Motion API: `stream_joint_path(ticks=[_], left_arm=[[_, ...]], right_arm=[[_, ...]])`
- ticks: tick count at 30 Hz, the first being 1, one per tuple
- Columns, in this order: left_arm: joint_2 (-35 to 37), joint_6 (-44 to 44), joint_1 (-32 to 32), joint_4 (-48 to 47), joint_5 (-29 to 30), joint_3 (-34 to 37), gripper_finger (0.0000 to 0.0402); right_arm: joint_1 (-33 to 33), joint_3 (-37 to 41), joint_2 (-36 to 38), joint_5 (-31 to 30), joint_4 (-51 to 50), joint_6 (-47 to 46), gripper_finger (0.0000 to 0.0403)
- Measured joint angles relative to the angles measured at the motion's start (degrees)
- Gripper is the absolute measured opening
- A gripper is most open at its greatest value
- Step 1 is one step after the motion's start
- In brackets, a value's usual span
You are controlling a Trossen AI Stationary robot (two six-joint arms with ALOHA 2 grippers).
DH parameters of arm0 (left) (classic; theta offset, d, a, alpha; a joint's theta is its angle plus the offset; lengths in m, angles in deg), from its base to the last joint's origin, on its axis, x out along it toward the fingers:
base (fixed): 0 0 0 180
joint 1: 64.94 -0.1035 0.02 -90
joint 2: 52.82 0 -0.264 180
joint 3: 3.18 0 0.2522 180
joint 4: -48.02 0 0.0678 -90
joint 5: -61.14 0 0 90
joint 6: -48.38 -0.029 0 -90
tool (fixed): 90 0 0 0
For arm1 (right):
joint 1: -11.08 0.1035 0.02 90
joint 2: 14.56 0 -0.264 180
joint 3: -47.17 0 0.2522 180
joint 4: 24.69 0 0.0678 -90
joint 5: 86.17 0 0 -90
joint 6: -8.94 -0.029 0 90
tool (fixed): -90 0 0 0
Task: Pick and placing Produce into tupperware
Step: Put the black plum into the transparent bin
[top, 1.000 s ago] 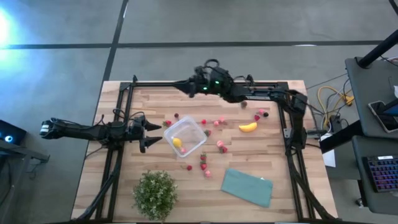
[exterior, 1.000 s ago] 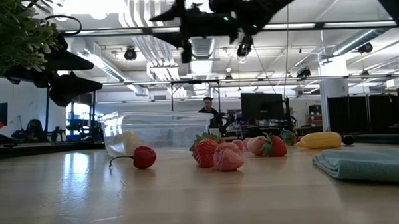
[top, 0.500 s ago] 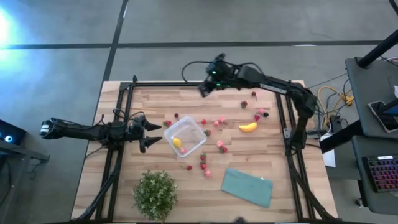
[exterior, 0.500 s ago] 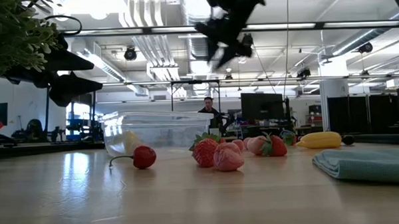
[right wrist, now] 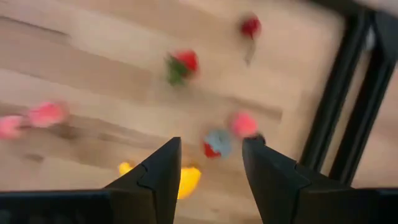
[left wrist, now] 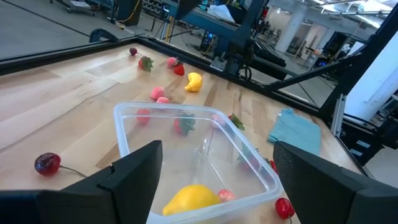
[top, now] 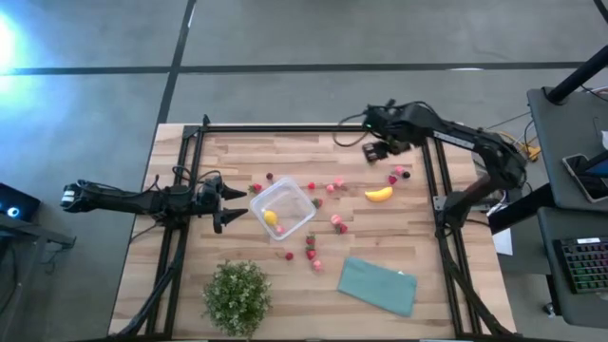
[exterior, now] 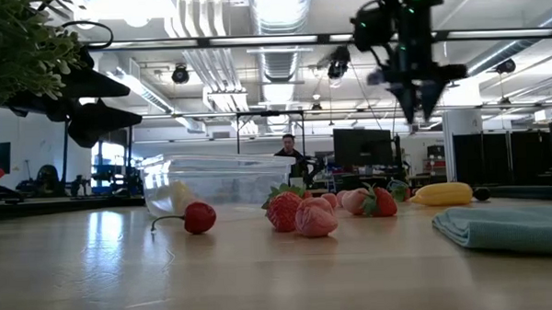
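Hanging apparently empty, the right gripper (top: pixel 372 152) jaws are above the table beyond the banana (right wrist: pixel 179 177).

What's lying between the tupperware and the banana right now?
In the high view, a few small red and pink fruits lie on bare wood between the tupperware and the banana; nothing else.

Potted plant (top: pixel 237 296) and teal cloth (top: pixel 378 285) (folded) on the table (top: pixel 228 152).

The clear square tupperware (top: pixel 283 208) sits mid-table, upright, holding a yellow fruit (top: pixel 271 218). Red and pink strawberries (top: pixel 338 222) lie scattered right of it. The banana (top: pixel 379 194) lies farther right.
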Motion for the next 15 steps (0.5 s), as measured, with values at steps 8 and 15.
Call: stream_joint_path(ticks=[8,15], left_arm=[[0.0,0.0,0.0,0.0,0.0,0.0,0.0293],[0.0,0.0,0.0,0.0,0.0,0.0,0.0293]], right_arm=[[-3.8,17.5,8.2,7.2,6.4,-11.5,0.0173],[-3.8,27.8,12.3,5.7,9.9,-18.2,0.0189]])
